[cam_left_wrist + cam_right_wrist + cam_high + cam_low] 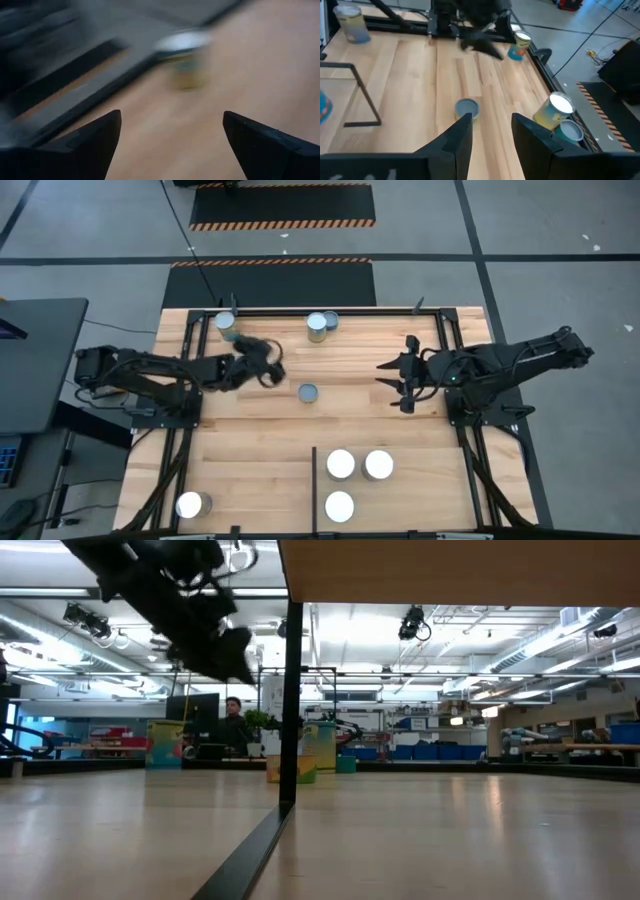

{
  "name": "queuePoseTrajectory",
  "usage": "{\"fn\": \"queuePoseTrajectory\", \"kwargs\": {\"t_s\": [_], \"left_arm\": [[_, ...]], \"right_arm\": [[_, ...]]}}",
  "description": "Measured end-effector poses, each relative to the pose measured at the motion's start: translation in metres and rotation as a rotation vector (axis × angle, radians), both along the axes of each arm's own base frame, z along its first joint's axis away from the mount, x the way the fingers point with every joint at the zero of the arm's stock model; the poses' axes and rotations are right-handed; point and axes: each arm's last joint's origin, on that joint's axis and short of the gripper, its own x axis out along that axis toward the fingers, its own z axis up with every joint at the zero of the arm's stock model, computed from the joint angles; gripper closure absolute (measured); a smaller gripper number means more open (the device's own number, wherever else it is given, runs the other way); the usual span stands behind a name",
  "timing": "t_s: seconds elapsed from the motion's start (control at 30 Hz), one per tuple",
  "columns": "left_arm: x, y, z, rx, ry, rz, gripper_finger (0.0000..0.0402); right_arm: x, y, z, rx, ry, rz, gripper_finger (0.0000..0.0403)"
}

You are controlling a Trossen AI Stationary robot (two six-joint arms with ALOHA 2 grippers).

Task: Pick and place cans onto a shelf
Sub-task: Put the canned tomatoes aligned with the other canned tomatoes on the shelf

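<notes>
While the low view partly hides it, overhead shows the grey-topped can (308,392) alone mid-table.

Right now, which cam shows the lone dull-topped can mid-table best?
Right wrist view: the dull-topped can stands sharp and close, just beyond that gripper's fingers. High view shows only its top. Left wrist view's blurred can can't be identified; low view shows it partly behind a post.

Left tool (272,366) hangs open near a far-left can (226,324); right tool (400,383) hovers right of the middle can (308,392) on the tabletop (260,440).
</notes>
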Motion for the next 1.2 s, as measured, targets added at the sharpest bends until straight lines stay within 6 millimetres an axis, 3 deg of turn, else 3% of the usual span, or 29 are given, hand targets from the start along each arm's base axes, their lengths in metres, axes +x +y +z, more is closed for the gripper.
{"fn": "queuePoseTrajectory", "kwargs": {"t_s": [0.17,0.27,0.53,0.7,0.93,1.2], "left_arm": [[-0.015,0.038,-0.001,-0.061,-0.087,0.292,0.0045],[-0.021,0.058,-0.012,-0.051,-0.005,0.382,0.0045],[-0.037,0.088,-0.02,0.006,-0.017,0.64,0.0045],[-0.045,0.104,-0.013,-0.05,0.014,0.661,0.0052],[-0.038,0.125,0.001,-0.143,0.134,0.66,0.009],[-0.028,0.143,-0.011,-0.2,0.327,0.694,0.011]], "right_arm": [[0.002,0.0,0.001,-0.03,-0.006,0.013,0.0258],[0.006,0.0,0.001,-0.029,-0.011,0.021,0.0258],[0.02,0.001,-0.006,-0.036,0.003,0.027,0.0258],[0.022,0.001,-0.005,-0.059,-0.011,0.041,0.0259],[0.023,0.001,-0.004,-0.06,-0.019,0.039,0.0259],[0.023,-0.001,-0.004,-0.043,-0.024,0.024,0.0259]]}}
